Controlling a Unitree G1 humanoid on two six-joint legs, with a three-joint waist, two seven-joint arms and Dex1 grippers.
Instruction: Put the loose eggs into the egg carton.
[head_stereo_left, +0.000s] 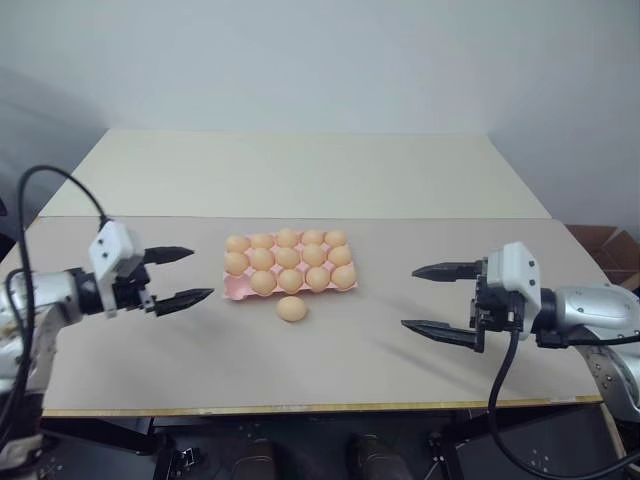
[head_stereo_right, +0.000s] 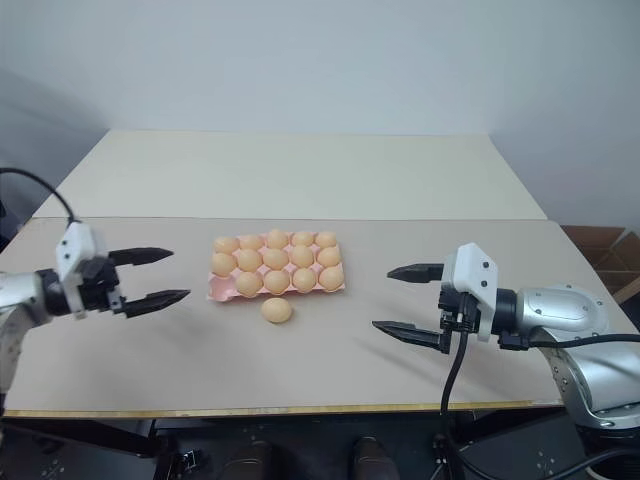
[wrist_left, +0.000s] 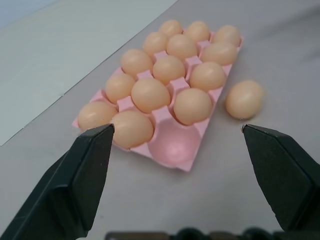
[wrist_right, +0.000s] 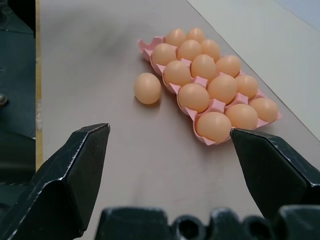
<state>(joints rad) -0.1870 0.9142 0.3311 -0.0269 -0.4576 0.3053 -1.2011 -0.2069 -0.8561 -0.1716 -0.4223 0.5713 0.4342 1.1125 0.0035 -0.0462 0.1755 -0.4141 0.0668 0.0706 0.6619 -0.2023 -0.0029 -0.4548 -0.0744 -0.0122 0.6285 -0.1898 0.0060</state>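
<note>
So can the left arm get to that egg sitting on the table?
Probably yes. The loose egg lies just in front of the carton, apart from it, and bare table lies between it and the open left gripper. The carton's empty corner cup faces that gripper.

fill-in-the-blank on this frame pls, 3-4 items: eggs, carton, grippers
1. The pink egg carton has exactly ____ empty cup.
2. One loose egg lies on the ____, beside the carton's near edge.
3. The left gripper and the right gripper both hold ____.
4. The empty cup is at the near corner on the robot's ____ side.

Missing words: one; table; nothing; left
</note>
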